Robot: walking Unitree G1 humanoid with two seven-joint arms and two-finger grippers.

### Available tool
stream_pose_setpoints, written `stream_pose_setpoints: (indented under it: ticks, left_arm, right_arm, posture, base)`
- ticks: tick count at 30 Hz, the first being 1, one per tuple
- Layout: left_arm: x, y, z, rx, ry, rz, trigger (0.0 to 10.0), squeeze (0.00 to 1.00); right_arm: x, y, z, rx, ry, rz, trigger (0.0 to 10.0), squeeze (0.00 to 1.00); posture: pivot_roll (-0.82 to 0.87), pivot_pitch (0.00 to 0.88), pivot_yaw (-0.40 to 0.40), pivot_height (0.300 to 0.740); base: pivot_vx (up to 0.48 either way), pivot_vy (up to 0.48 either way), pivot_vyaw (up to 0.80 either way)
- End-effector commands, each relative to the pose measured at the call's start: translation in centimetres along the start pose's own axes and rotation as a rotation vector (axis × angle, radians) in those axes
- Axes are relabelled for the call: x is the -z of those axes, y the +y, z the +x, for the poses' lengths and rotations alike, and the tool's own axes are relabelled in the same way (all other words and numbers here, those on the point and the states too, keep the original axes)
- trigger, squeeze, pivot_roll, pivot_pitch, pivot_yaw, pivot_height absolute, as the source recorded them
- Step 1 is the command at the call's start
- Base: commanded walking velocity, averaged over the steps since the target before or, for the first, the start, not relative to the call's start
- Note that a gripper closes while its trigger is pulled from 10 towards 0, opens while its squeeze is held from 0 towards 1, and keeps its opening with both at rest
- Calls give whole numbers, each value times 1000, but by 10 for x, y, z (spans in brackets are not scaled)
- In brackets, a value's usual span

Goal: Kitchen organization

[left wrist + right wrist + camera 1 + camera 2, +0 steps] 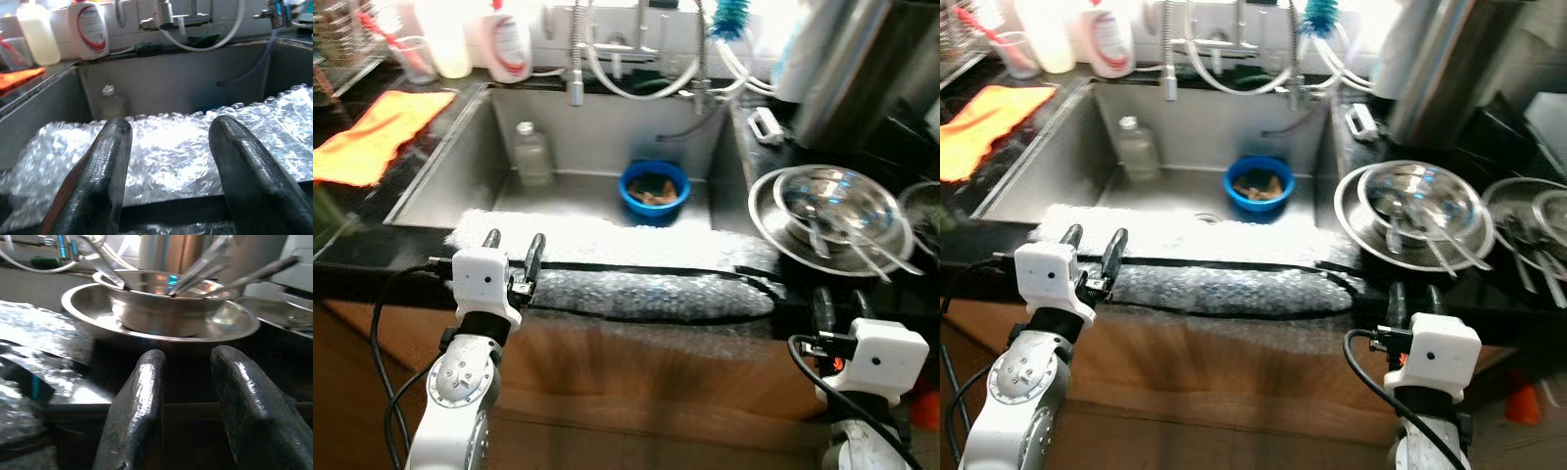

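A steel sink point(440, 162) lies ahead, with a blue bowl point(654, 190) holding brown scraps and a clear bottle point(531, 154) inside. Bubble wrap point(607, 240) drapes over the sink's front rim and down the counter edge. My left gripper point(513, 251) is open just in front of that wrap, its fingers point(98, 171) spread with nothing between. On the right counter a steel bowl point(837, 206) with several utensils sits in a steel plate point(773, 230). My right gripper point(837, 305) is open below the counter edge, facing that plate point(161, 328).
An orange cloth point(377, 132) lies on the black counter at the left. Soap bottles point(509, 44) and a spring faucet point(576, 49) stand behind the sink. More steel dishes point(1538, 211) sit at the far right. A wooden cabinet front point(636, 362) runs below the counter.
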State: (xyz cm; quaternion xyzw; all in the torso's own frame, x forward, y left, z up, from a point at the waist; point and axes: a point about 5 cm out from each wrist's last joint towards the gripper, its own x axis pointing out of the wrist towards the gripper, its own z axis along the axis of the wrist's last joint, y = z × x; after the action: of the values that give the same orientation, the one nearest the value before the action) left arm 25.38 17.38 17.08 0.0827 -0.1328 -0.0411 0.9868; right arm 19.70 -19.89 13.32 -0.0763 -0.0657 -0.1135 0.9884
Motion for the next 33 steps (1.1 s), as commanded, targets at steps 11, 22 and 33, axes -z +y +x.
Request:
stream_pose_setpoints:
  ticks: [11,22,33]
  left_arm:
    - [-13,23,-4,-10,-43,118,10000,0]
    - [-37,56,-42,-330,-66,195,10000,0]
    - [-58,52,-39,-402,-135,232,10000,0]
  right_arm:
    - [6,0,-2,-31,32,3,10000,0]
    - [7,6,-2,-79,30,27,10000,0]
    - [6,8,1,-95,20,38,10000,0]
  posture:
    - [18,67,-33,740]
    - [49,84,-31,740]
    - [58,100,-33,740]
  base:
    - [0,0,-775]
    - [0,0,-406]
    - [0,0,0]
